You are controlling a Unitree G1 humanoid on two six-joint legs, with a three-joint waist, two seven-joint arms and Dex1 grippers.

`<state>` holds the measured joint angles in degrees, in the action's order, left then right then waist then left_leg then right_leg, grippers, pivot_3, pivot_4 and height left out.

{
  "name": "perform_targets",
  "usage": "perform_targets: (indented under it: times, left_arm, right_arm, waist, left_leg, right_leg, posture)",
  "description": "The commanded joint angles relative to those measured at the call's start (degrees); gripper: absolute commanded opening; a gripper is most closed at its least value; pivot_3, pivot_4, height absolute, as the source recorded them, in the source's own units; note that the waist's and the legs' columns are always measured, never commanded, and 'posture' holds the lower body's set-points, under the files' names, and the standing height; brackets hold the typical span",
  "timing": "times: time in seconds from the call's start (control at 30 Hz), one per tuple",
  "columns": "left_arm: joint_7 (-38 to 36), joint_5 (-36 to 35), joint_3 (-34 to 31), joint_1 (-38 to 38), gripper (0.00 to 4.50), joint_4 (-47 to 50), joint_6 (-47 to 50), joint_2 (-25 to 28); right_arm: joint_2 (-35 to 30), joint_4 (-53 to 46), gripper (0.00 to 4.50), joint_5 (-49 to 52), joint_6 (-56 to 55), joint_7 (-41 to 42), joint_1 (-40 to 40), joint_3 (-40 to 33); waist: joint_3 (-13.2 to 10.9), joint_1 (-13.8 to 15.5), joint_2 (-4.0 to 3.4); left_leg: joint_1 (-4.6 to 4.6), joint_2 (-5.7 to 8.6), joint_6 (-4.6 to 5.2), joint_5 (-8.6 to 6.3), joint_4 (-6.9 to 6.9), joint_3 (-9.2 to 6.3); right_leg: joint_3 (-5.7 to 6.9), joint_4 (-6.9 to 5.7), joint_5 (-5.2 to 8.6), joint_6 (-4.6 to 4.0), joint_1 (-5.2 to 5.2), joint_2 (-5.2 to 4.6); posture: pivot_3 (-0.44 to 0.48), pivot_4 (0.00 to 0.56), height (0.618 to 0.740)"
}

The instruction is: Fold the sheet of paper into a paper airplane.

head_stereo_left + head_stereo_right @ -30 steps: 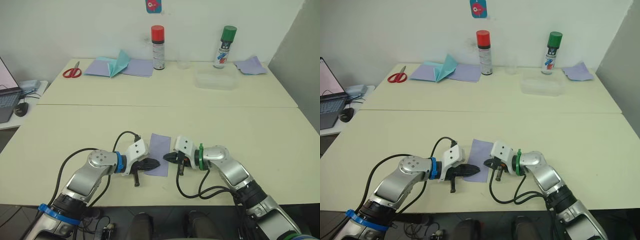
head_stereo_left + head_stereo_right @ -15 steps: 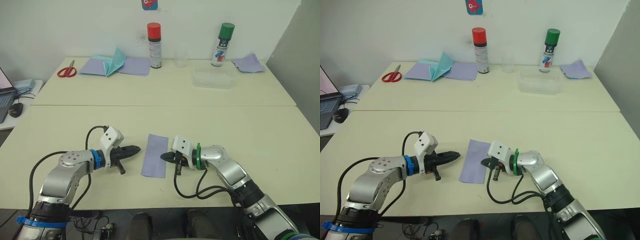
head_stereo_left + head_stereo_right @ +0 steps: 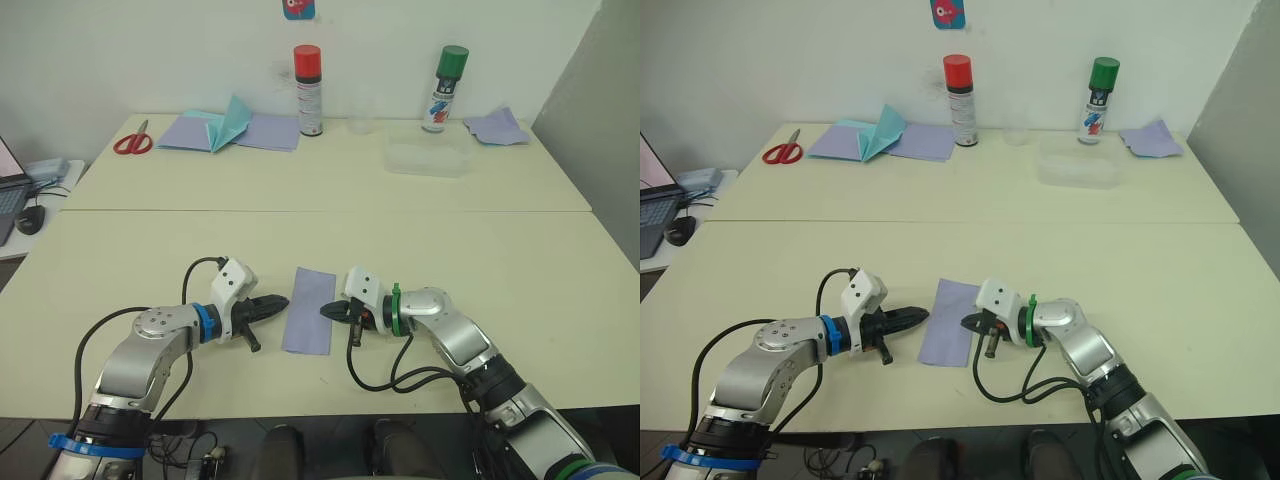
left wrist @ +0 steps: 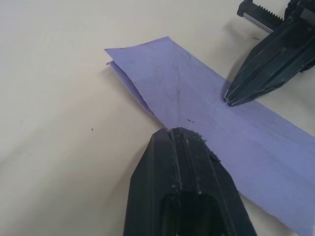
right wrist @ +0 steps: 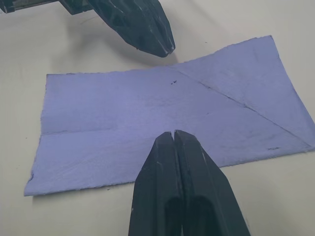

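The sheet of paper (image 3: 310,311) lies flat near the table's front edge, a lavender sheet folded in half into a narrow strip with diagonal creases. My left gripper (image 3: 283,300) is shut, and its tip is just short of the strip's left long edge (image 4: 172,131). My right gripper (image 3: 325,311) is also shut. Its tip rests on the paper just inside the right long edge (image 5: 174,133). The two tips point at each other across the strip. Neither holds the paper.
At the back left lie red scissors (image 3: 130,143) and a teal pointed paper (image 3: 228,122) on smooth lavender sheets. Along the wall stand a red-capped can (image 3: 308,90), a clear cup (image 3: 360,115) and a green-capped can (image 3: 445,88). A clear container (image 3: 430,160) and crumpled lavender paper (image 3: 497,127) sit back right.
My left gripper first drew back off the paper to the left, then came back right until its tip nearly reached the strip's left edge. The right gripper has stayed on the paper.
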<state>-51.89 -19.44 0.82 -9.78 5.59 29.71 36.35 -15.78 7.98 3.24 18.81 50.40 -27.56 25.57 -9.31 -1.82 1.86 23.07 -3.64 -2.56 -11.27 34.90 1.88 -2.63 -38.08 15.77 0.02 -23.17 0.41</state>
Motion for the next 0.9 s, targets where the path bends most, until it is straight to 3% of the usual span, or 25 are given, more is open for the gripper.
perform_targets:
  times: [0.03, 0.9]
  left_arm:
    - [-0.21, 0.92, 0.3, -0.87, 0.0, -0.62, -1.06, 0.79]
    - [-3.53, -2.54, 1.03, -5.21, 0.0, 1.11, 1.7, -0.29]
  right_arm:
    - [-0.99, 1.48, 0.02, -1.39, 1.76, -1.21, 0.77, -0.72]
    - [-1.34, 1.14, 0.02, -1.49, 2.15, -1.52, 1.4, -0.8]
  waist:
    - [0.0, 0.0, 0.0]
    - [0.0, 0.04, 0.0]
  left_leg:
    - [0.0, 0.0, 0.0, 0.0, 0.0, 0.0]
    - [0.08, 0.04, 0.0, 0.0, 0.01, 0.05]
  right_leg:
    - [0.01, 0.0, 0.0, -0.01, 0.0, 0.0]
    - [0.06, 0.0, -0.07, 0.12, 0.0, 0.12]
  posture:
    - [0.0, 0.15, 0.74]
    - [0.0, 0.15, 0.74]
